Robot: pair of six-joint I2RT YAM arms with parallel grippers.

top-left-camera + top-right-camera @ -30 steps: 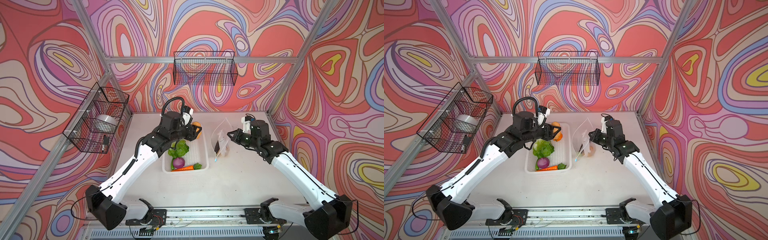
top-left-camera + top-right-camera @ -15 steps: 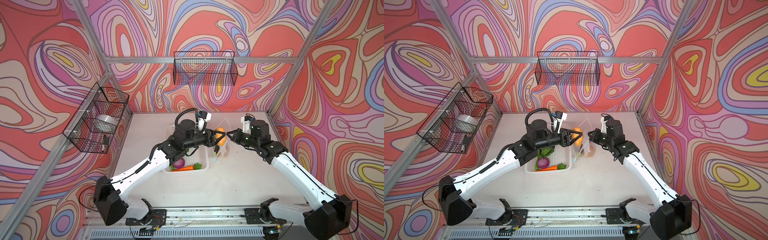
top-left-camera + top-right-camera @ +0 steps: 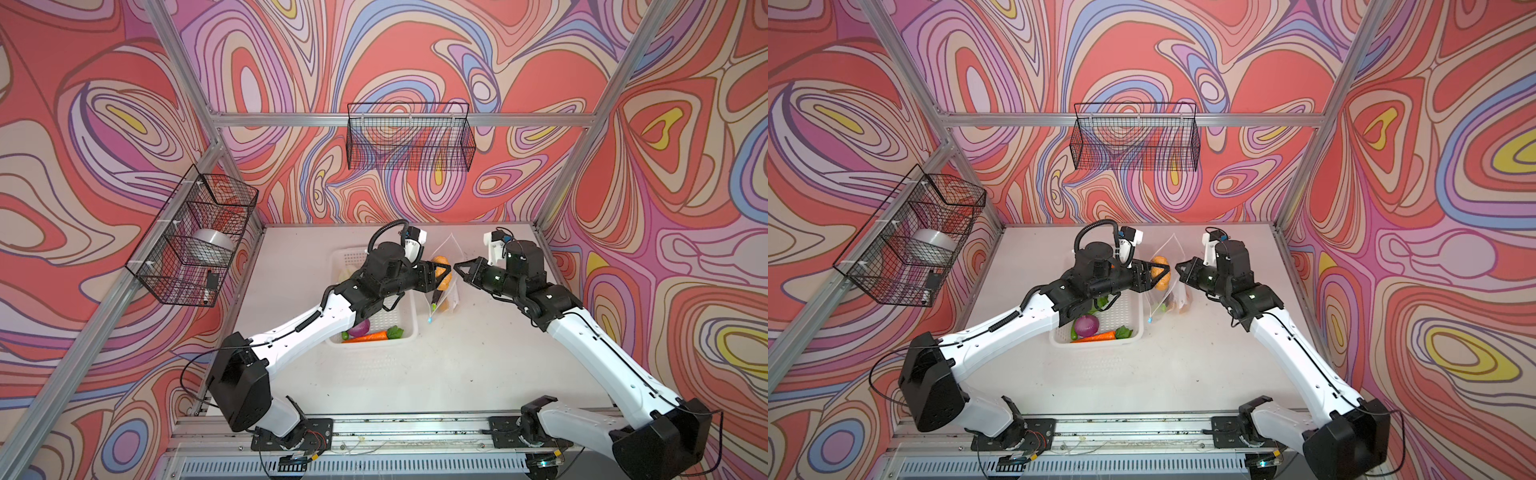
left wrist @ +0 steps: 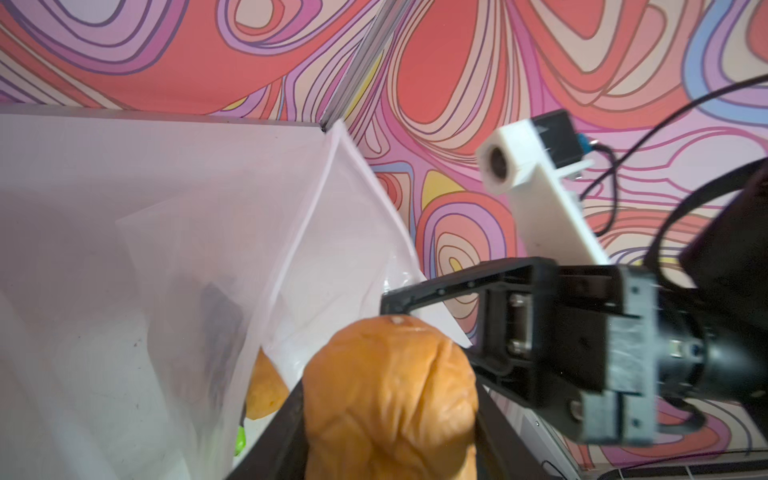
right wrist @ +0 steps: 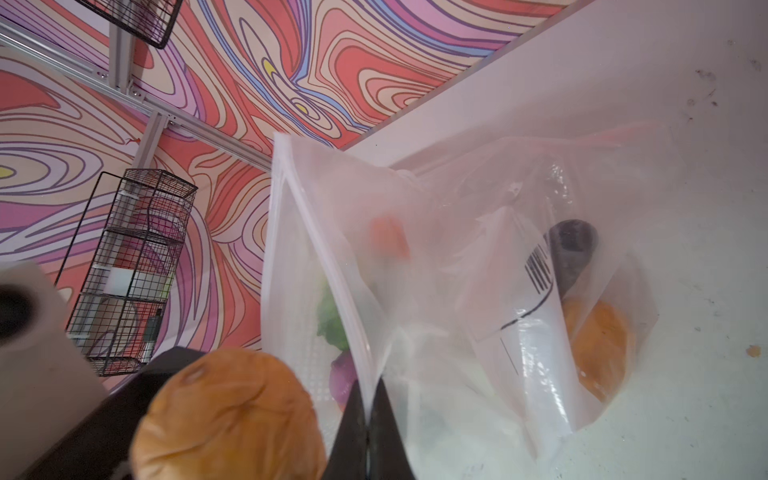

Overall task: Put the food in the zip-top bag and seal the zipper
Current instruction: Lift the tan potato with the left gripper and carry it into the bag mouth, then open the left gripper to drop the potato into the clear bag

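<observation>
The left jaws (image 3: pixel 444 277) are grasping a ribbed orange-tan toy vegetable (image 4: pixel 390 395), by its creases probably the pumpkin, and are presenting it at the mouth of the clear, crinkly zip-top bag (image 5: pixel 457 249). The right jaws (image 3: pixel 457 266) are clenching the bag's rim, pinching the thin zipper strip (image 5: pixel 291 249) between their tips so the mouth is standing up off the table (image 3: pixel 415 374). The vegetable is sitting just off the right jaws' tips, on the outer side of the pinched rim and not yet inside.

Below the right jaws, the bag is already hanging with a dark toy eggplant (image 5: pixel 571 249) and a rounded orange piece (image 5: pixel 598 349) in its bottom. The small blue slider tab (image 3: pixel 429 320) is dangling under the left jaws.

To do this step well, the vegetable likely needs carrying over the lip and down between the two walls before the left jaws let go. Pushing against the film risks folding the mouth shut or tugging the rim out of the right jaws.

Behind the left jaws, an orange toy carrot (image 3: pixel 365 336) and a purple toy onion (image 3: pixel 359 328) are waiting in the white perforated plastic basket (image 3: pixel 376 343).
</observation>
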